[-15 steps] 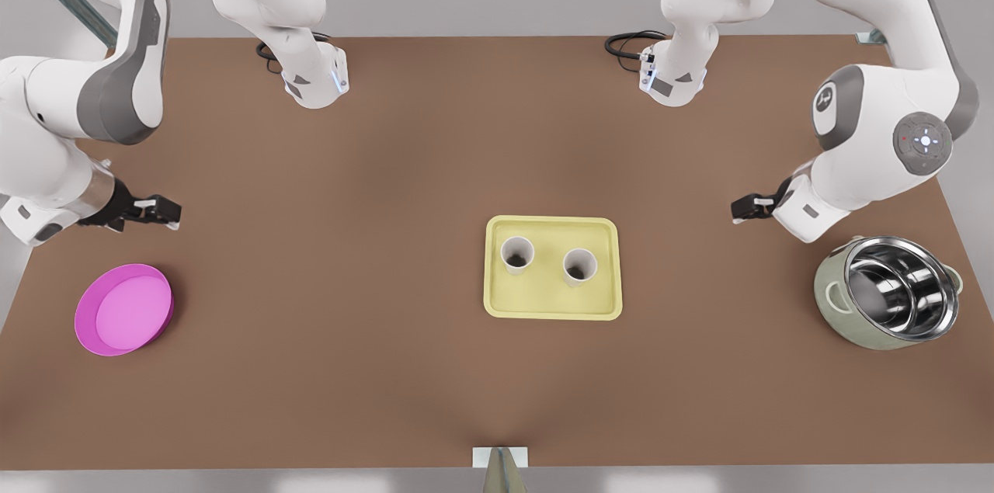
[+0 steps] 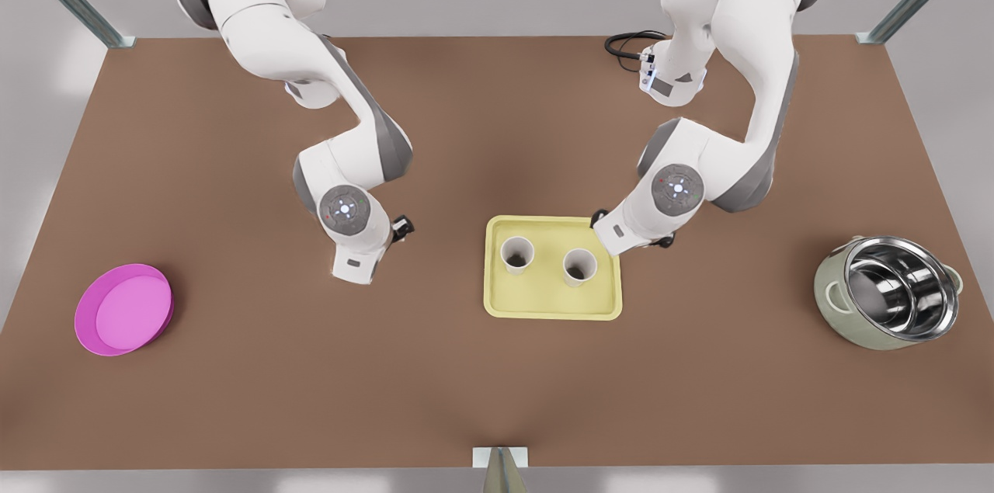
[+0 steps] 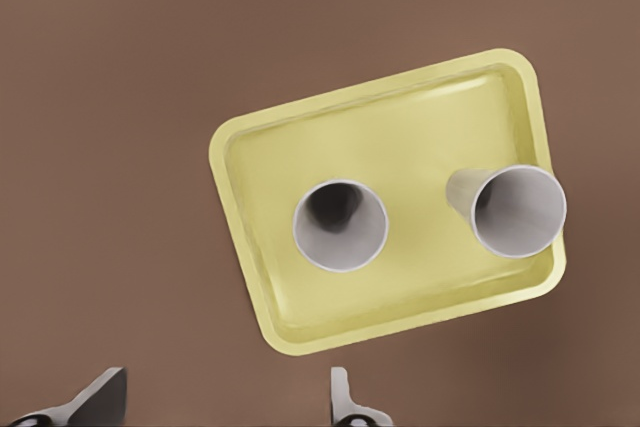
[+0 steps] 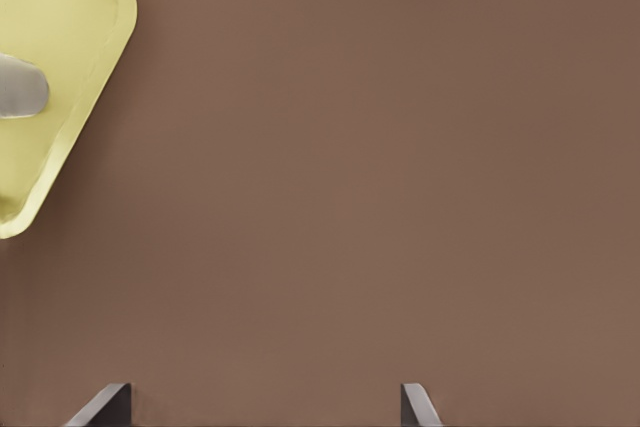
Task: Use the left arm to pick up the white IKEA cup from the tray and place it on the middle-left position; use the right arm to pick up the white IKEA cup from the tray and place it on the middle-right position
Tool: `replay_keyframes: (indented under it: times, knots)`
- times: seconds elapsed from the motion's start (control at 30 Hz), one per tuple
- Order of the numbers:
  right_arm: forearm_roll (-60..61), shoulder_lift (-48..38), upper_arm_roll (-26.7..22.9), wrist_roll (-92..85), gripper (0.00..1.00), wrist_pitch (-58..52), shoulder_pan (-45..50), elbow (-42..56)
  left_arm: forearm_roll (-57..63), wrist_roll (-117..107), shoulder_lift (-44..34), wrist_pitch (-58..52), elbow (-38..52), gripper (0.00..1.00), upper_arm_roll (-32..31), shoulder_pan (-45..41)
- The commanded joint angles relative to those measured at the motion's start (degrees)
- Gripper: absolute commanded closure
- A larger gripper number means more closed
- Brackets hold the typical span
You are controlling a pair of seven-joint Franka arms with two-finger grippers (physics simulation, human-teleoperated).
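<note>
Nothing in the job is done yet. Both white cups stand in the yellow tray (image 2: pixel 553 305) in the middle of the brown tabletop (image 2: pixel 497 128). One white cup (image 2: pixel 517 254) is on the front view's left side of the tray. The other white cup (image 2: pixel 579 266) is just beside it on the front view's right side. The two cups do not touch. The plain spots of tabletop on each side of the tray have no cup on them.

The left arm (image 2: pixel 353 213) hangs over bare tabletop near the tray, on the front view's left. The right arm (image 2: pixel 668 194) hangs just beside the far corner of the tray on the front view's right. I think both arms are getting ready to reach down for a cup. The grabbing, lifting and putting down are all left to do.

The front view also shows a pink bowl (image 2: pixel 124 309) and a grey-green pot (image 2: pixel 885 293), each well apart from the tray. It hides the fingers under the big arms.

The left wrist view shows the left gripper (image 3: pixel 225 397) with its fingers apart and holding nothing. They are off the tray, and both cups look open and empty inside.

The right wrist view shows the right gripper (image 4: pixel 265 402) with its fingers apart too. They hang over bare tabletop, with one corner of the tray off to the side.
</note>
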Motion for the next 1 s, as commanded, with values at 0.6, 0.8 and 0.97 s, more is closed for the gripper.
replay_keyframes:
  times: [0.6, 0.8, 0.97]
  knots:
    - [3.4, 19.5, 1.6, 56.8, 0.0, 30.1, 14.1, 6.7, 4.4, -20.5, 8.7, 18.5, -4.7, 0.0, -0.1, -0.5]
    - [3.3, 22.8, 1.6, 56.6, 0.0, 31.5, 14.1, 6.7, 5.4, -20.5, 8.4, 18.6, -7.3, 0.0, -0.1, -0.5]
    - [3.4, 22.4, 1.7, 57.3, 0.59, 31.4, 14.1, 6.9, 5.4, -20.5, 10.0, 21.0, -8.0, 0.0, -0.1, -0.5]
